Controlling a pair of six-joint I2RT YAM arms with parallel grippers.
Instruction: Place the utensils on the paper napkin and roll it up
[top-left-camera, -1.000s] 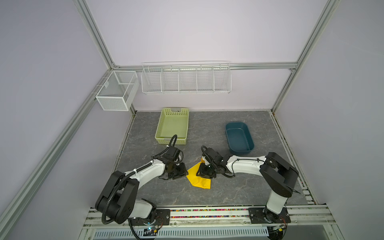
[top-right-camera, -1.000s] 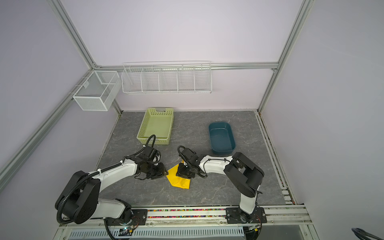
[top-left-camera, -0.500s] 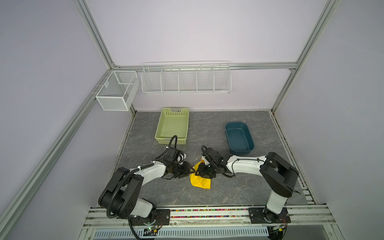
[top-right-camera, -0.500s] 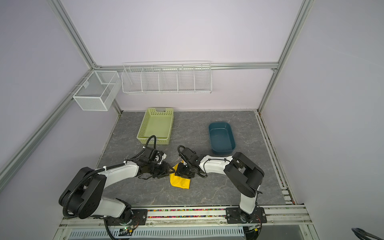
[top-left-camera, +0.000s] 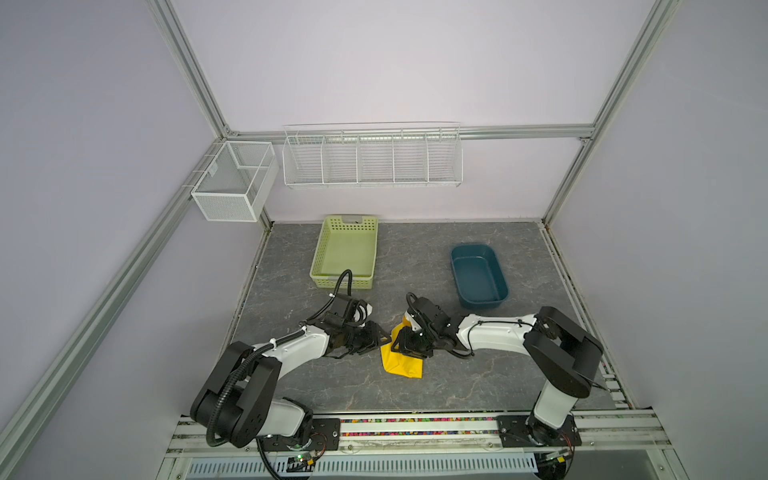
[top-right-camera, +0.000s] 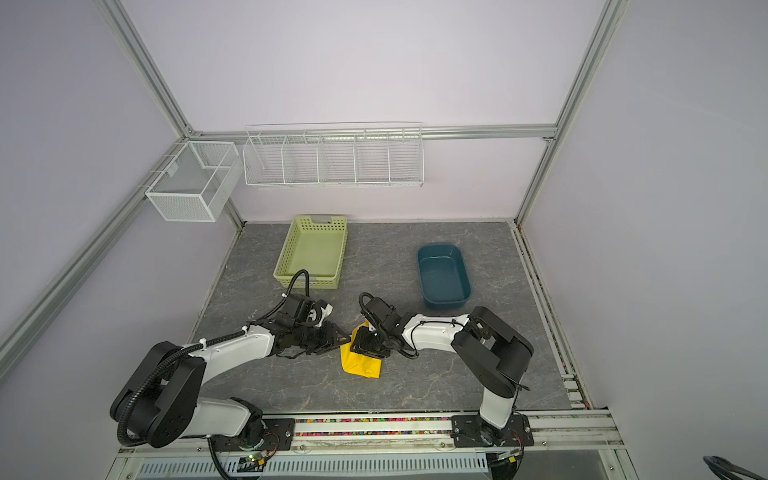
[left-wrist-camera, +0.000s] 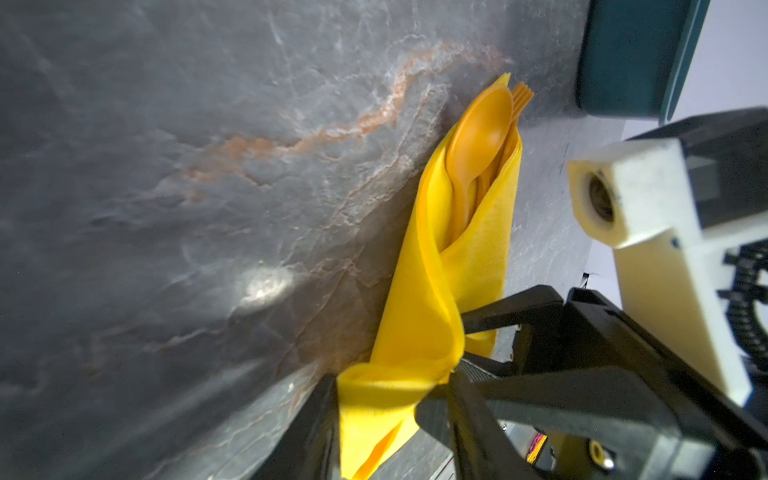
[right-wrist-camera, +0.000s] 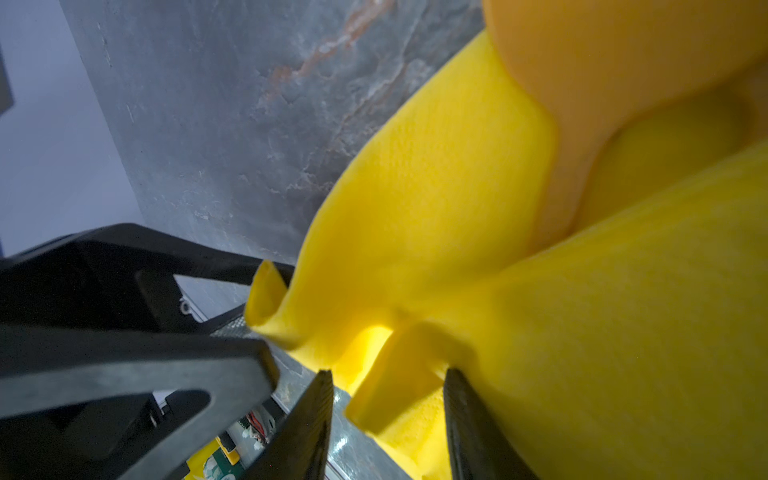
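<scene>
The left gripper (left-wrist-camera: 376, 415) has its jaws open around the bunched end of the paper napkin (left-wrist-camera: 419, 299), which lies on the counter (left-wrist-camera: 166, 208) wrapped over the utensils (left-wrist-camera: 478, 133). Spoon bowl and fork tines poke out at the end far from those jaws. The right gripper (right-wrist-camera: 388, 415) has its jaws astride a loose flap just beside the left jaws; whether they pinch it I cannot tell. The roll will likely come out best with a firm left hold and that flap tucked tight against the handles, so that it does not slacken.

You have a green basket (top-left-camera: 341, 283) and a teal tub (top-left-camera: 478, 278) standing well apart on the grey tabletop (top-left-camera: 415, 257). On the walls behind hang a wire rack (top-left-camera: 372, 160) and a mesh box (top-left-camera: 226, 207).
</scene>
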